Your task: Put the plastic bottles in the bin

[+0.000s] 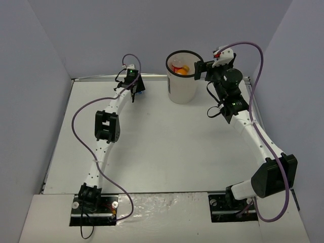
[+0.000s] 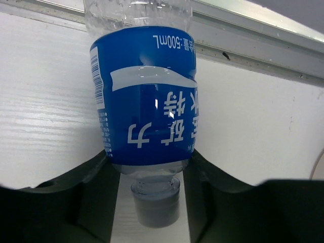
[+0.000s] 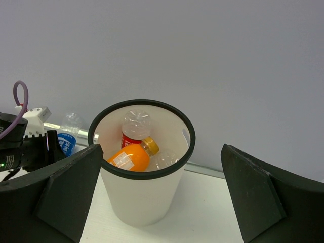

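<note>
The left hand (image 1: pixel 134 90) is clamped on the blue-label bottle (image 2: pixel 144 101), one finger pressed to each side of its shoulder. The grey cap points back toward the wrist and the clear base points away at the back rail. That bottle sits at the back of the counter (image 1: pixel 167 152), a short way left of the bin (image 1: pixel 182 91). I cannot tell whether it rests on the counter or is lifted off it. The right hand (image 1: pixel 201 69) hovers just beside the bin's black rim with its fingers spread wide and nothing between them. Inside the bin I count three bottles: the red-label bottle (image 3: pixel 134 132) bottom-up against the back wall, the short orange bottle (image 3: pixel 129 158) lying across in front of it, and a clear bottle (image 3: pixel 164 161) partly hidden beside that. With the one in the left hand, that makes four bottles in sight, one bin and two arms with purple cables. The counter is plain white with a metal rail along its far edge. Pale grey-violet walls close it in on three sides.
</note>
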Available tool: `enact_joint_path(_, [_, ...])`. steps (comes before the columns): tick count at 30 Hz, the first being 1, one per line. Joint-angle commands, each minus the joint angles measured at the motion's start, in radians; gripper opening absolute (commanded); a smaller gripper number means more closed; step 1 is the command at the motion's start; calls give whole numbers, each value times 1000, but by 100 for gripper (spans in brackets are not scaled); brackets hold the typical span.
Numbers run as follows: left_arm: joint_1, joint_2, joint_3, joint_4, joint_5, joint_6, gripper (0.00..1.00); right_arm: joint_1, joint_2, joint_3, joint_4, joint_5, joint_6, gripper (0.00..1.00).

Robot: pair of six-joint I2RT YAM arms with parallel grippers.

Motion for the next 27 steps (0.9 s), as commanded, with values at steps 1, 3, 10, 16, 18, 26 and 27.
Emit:
enact_joint_path(1, [12, -98, -26, 43, 29, 13, 17, -4, -54, -16, 76, -22, 13, 100])
enact_joint_path(3, [12, -138, -67, 40, 38, 19, 2, -4, -61, -23, 64, -60, 35, 100])
enact_joint_path(10, [12, -417, -441, 202, 61, 73, 0, 1, -46, -28, 57, -297, 175, 100])
enact_joint_path(16, [10, -743, -867, 472, 172, 149, 0, 18, 8, -10, 64, -451, 252, 100])
enact_joint_path(18, [10, -873, -1011, 549, 232, 164, 0, 30, 19, -14, 76, -484, 287, 100])
enact_joint_path(26, [-12, -1193, -1464, 809, 536, 190, 0, 117, 55, -143, 371, -523, 522, 100])
enact_joint_path(27, [-26, -1232, -1511, 825, 546, 207, 0, 128, 66, -149, 391, -525, 547, 100])
